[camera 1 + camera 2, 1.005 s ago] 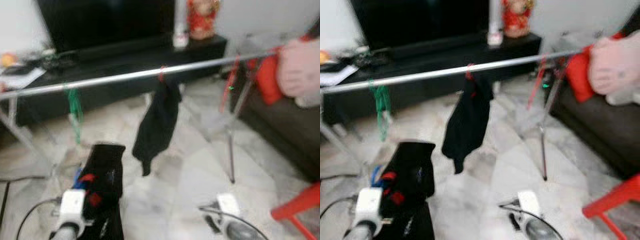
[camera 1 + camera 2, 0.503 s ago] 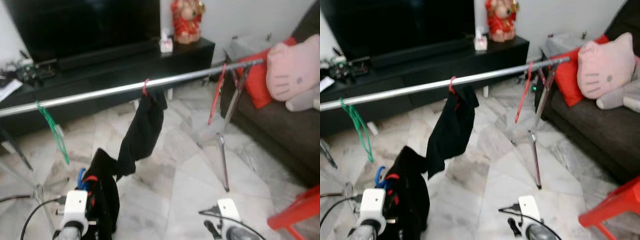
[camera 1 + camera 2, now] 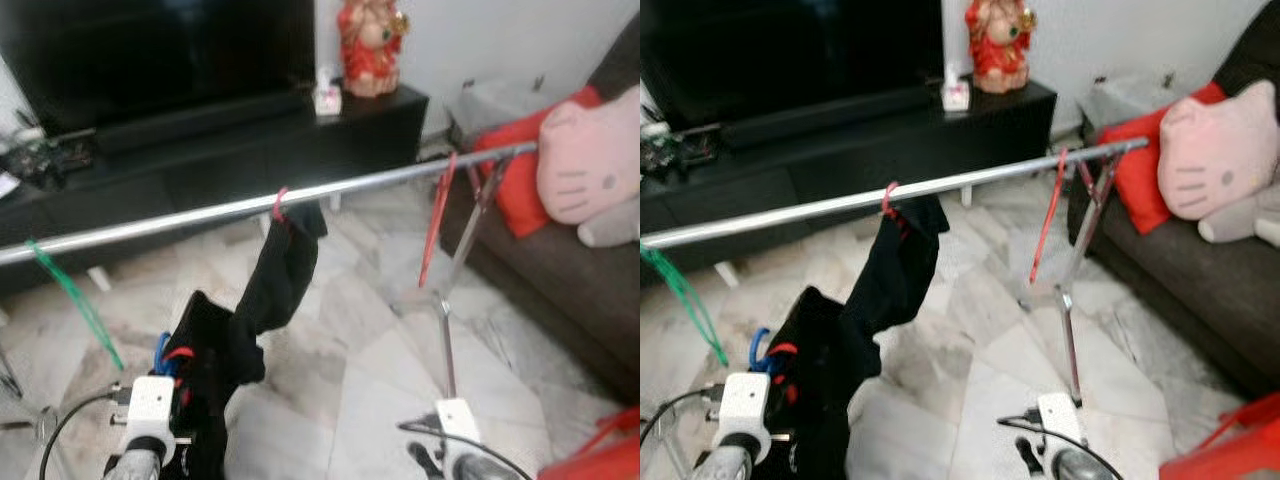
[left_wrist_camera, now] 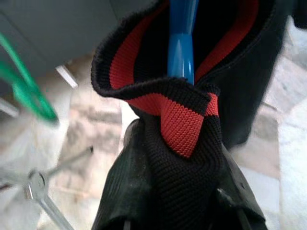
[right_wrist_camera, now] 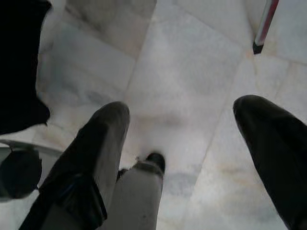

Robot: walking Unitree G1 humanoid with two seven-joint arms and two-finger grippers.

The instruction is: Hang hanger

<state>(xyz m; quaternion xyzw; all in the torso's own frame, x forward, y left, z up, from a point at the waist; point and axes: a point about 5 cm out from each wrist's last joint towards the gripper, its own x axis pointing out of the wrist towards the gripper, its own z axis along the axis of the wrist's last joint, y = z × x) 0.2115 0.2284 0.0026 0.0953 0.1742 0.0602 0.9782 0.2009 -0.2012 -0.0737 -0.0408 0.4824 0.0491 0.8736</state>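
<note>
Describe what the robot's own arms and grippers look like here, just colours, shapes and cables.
Each arm ends in a white boxy wrist block on a silver forearm, with thin black cables looping off it. The left gripper has smooth black fingers. The right gripper has two long, rounded, glossy black fingers.

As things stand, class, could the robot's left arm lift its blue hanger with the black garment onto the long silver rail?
Probably yes: the left gripper holds the blue hanger well below the silver rail, with bare rail left of the hanging black garment.
</note>
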